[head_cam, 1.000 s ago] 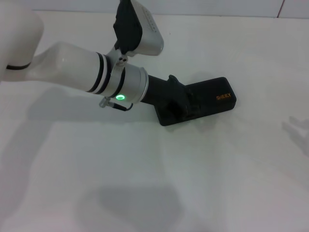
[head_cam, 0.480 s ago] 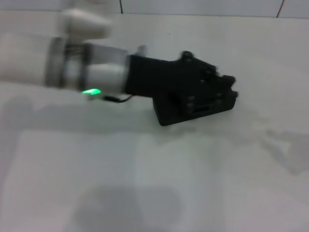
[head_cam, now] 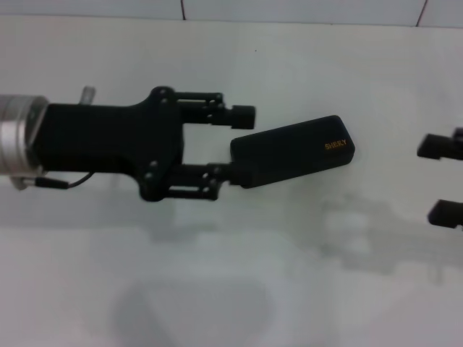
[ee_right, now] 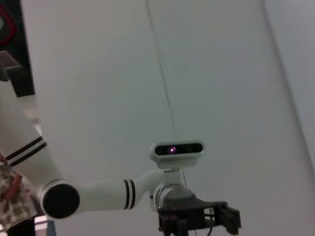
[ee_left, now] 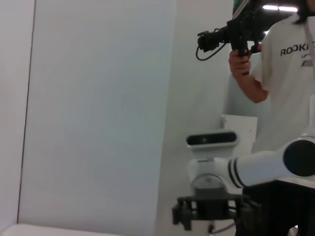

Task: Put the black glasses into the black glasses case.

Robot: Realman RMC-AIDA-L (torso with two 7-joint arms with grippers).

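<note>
The black glasses case (head_cam: 293, 152) lies shut on the white table, slightly slanted, with orange lettering on its lid near the right end. My left gripper (head_cam: 238, 144) is open and level at the case's left end. Its lower fingertip overlaps the case's corner in the picture, and I cannot tell whether they touch. My right gripper (head_cam: 432, 181) is open at the right edge of the head view, apart from the case. Nothing is held between either pair of fingers. The black glasses are out of view. The right wrist view shows the left gripper (ee_right: 199, 221) from afar.
The white table (head_cam: 217, 275) carries only the case in view. A tiled wall edge runs along the back. In the left wrist view, a person in a white shirt (ee_left: 285, 73) holds a camera rig, behind my right gripper (ee_left: 212, 212).
My left arm has swung off the case and drawn back to the left; its gripper now lies level and open. The whole case shows. My right gripper has come into view at the right edge.
</note>
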